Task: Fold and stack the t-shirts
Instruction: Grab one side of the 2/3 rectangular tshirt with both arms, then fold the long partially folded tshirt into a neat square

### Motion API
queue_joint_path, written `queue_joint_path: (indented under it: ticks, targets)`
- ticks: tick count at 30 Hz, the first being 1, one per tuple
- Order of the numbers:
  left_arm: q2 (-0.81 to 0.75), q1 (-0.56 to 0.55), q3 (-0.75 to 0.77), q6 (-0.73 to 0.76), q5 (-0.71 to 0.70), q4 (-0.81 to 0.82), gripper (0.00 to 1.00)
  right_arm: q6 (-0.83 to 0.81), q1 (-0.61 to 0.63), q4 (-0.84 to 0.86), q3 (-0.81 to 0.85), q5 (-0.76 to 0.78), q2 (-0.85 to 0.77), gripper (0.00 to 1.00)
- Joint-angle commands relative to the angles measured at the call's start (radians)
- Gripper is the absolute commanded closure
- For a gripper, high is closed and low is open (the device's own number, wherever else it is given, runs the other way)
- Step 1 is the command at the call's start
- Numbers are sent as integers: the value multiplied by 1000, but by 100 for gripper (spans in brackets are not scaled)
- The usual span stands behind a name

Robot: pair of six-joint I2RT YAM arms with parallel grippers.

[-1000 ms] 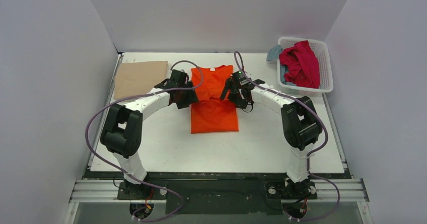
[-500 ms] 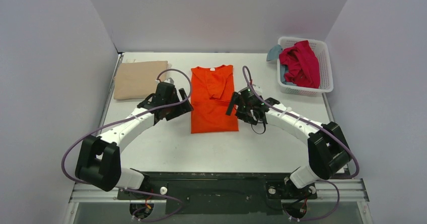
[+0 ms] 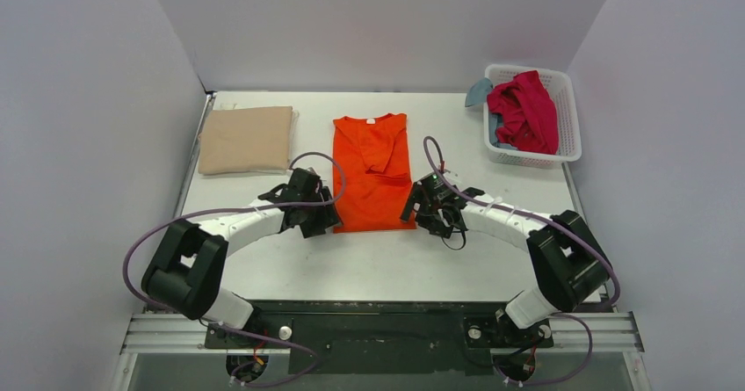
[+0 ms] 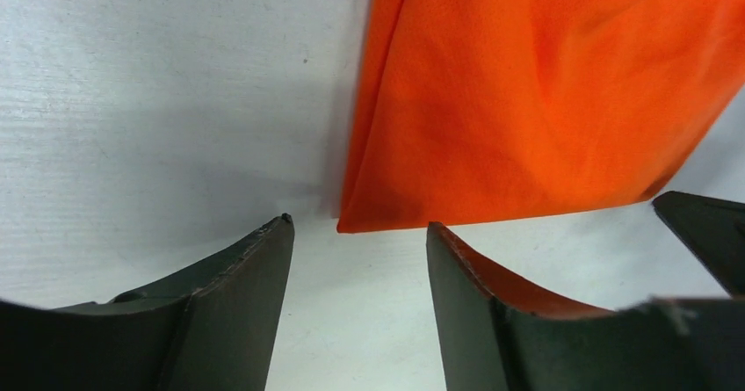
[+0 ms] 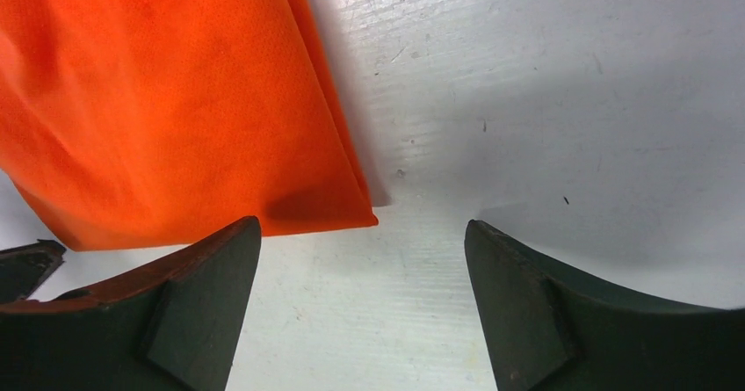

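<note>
An orange t-shirt lies flat mid-table, folded into a long strip with its neck label at the far end. My left gripper stands open just short of the shirt's near left corner, nothing between its fingers. Open too, my right gripper sits at the near right corner, with only bare table between the fingers. A folded tan t-shirt rests at the far left. A crimson t-shirt and a grey-blue t-shirt are heaped in the basket.
The white lattice basket stands at the far right of the table. Grey walls close in the left, back and right sides. The arms' purple cables loop over the table near the orange shirt.
Both grippers have drawn back toward me along the orange shirt's sides, from its middle to its near corners. The shirt's sides now lie folded inward and flat.
</note>
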Motion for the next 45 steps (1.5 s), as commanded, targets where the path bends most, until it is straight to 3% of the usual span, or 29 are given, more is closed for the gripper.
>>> queue_joint_path:
  ticks: [1, 10, 14, 16, 18, 20, 22, 31, 37, 45]
  targets:
    - [51, -8, 17, -21, -3, 52, 38, 20, 2, 21, 5, 15, 33, 24]
    - [120, -27, 11, -34, 9, 84, 59, 24, 25, 52, 11, 21, 88, 51]
    - [155, -40, 18, -36, 16, 98, 69, 18, 40, 53, 18, 37, 108, 67]
    - [171, -45, 24, -37, 16, 100, 77, 16, 43, 52, 23, 41, 119, 69]
    - [184, -46, 31, -38, 9, 93, 95, 13, 42, 50, 29, 44, 130, 71]
    - [186, -46, 38, -36, 0, 80, 100, 5, 46, 44, 34, 52, 135, 82]
    - [177, -46, 36, -30, 2, 76, 100, -5, 50, 32, 37, 62, 130, 100]
    - [-28, -117, -21, -53, -48, -13, 100, -86, 82, -108, -4, -6, -50, 100]
    - [-292, -248, -62, -142, -173, -218, 100, -51, 191, -252, -35, -79, -260, 100]
    - [-692, -333, -138, -203, -106, -383, 100, -34, 321, -415, -36, -231, -485, 100]
